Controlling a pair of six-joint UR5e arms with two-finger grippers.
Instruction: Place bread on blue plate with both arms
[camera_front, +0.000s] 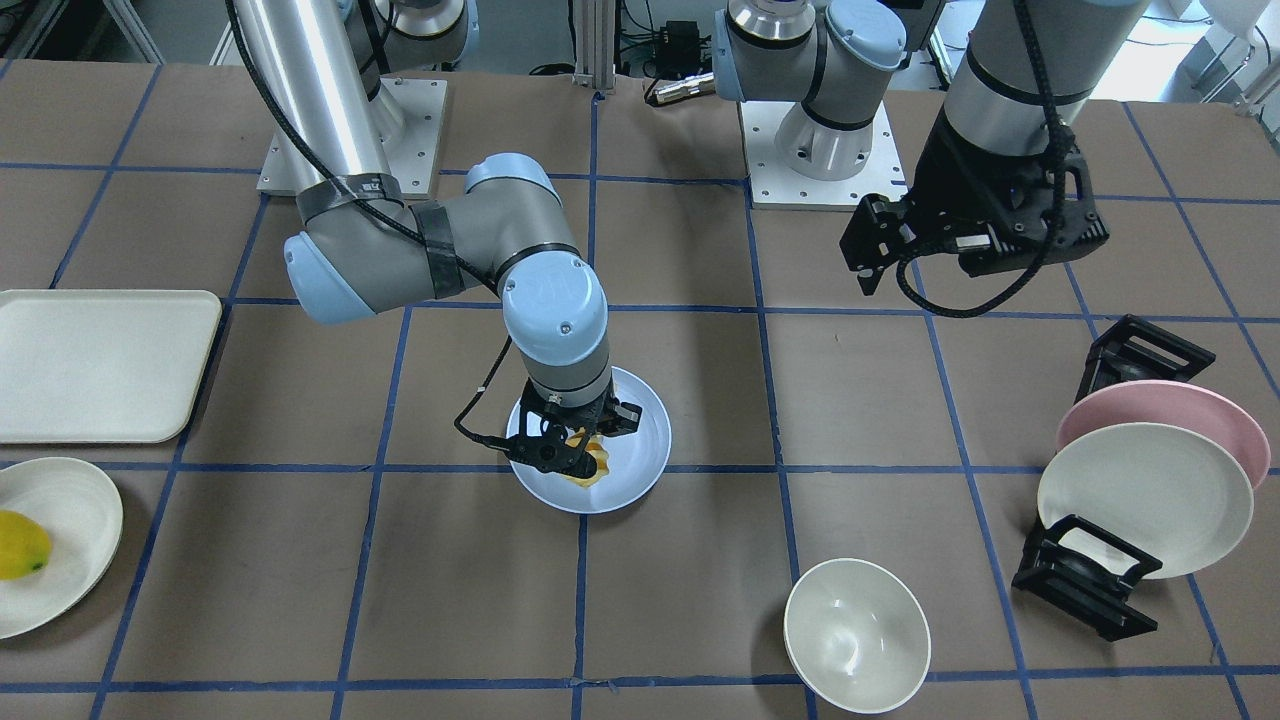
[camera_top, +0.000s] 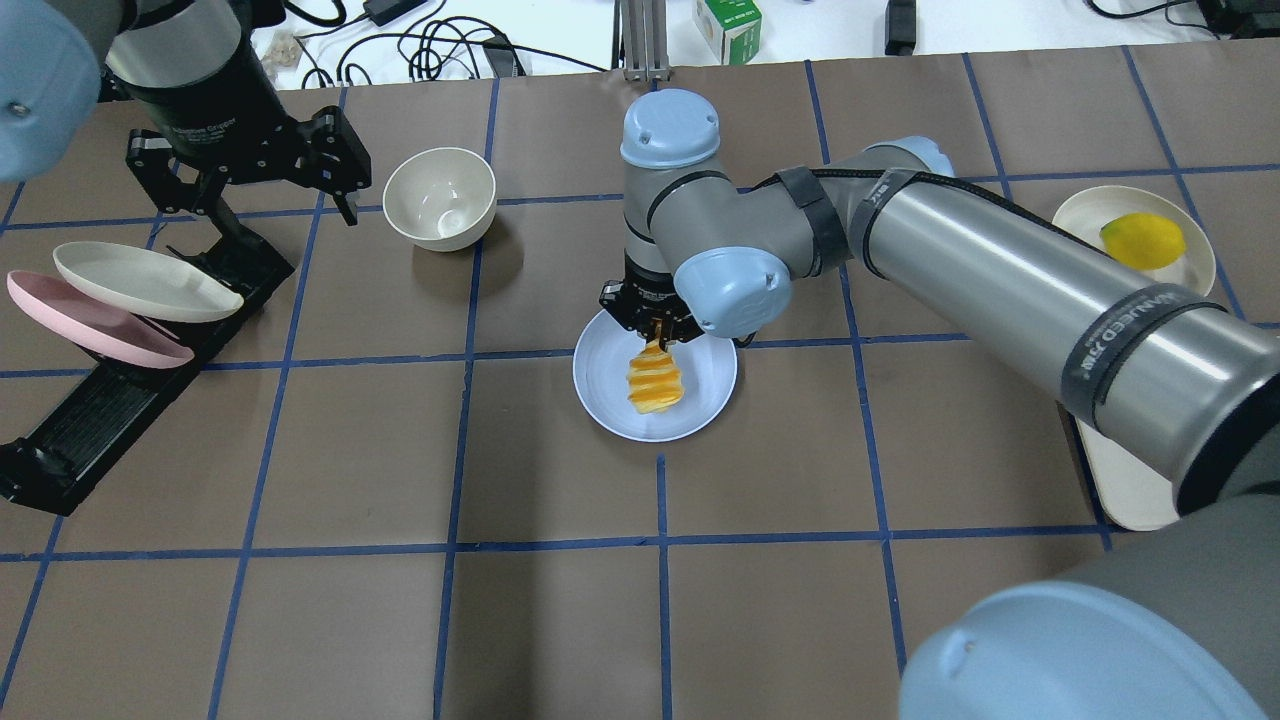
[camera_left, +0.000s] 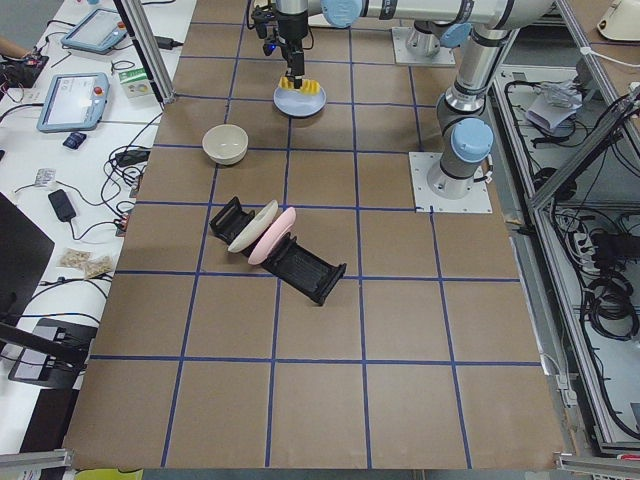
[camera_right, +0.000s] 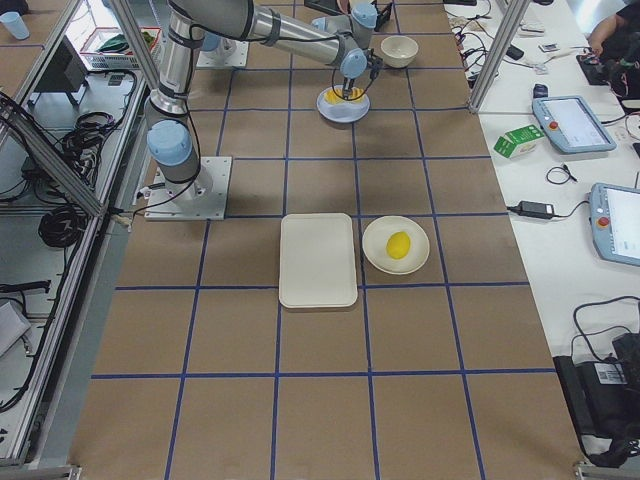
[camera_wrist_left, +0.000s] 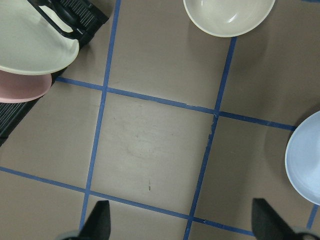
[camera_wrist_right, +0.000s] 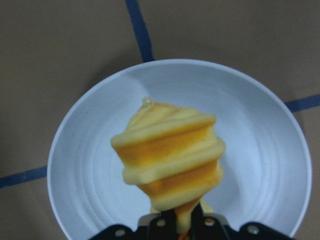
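The bread (camera_top: 655, 385) is a ridged orange-yellow loaf. It hangs by one end from my right gripper (camera_top: 655, 335), which is shut on it right over the blue plate (camera_top: 610, 400) at the table's middle. The right wrist view shows the bread (camera_wrist_right: 170, 155) in front of the plate (camera_wrist_right: 260, 150); I cannot tell whether they touch. In the front view the bread (camera_front: 585, 465) is partly hidden by the gripper (camera_front: 570, 450). My left gripper (camera_top: 240, 180) is open and empty, held above the table beside the plate rack, with its fingertips (camera_wrist_left: 100, 220) wide apart.
A cream bowl (camera_top: 440, 195) stands near the left gripper. A black rack (camera_top: 110, 400) holds a pink plate (camera_top: 90, 330) and a cream plate (camera_top: 140, 285). A cream tray (camera_front: 95, 365) and a cream plate with a yellow fruit (camera_top: 1140, 240) lie on the robot's right.
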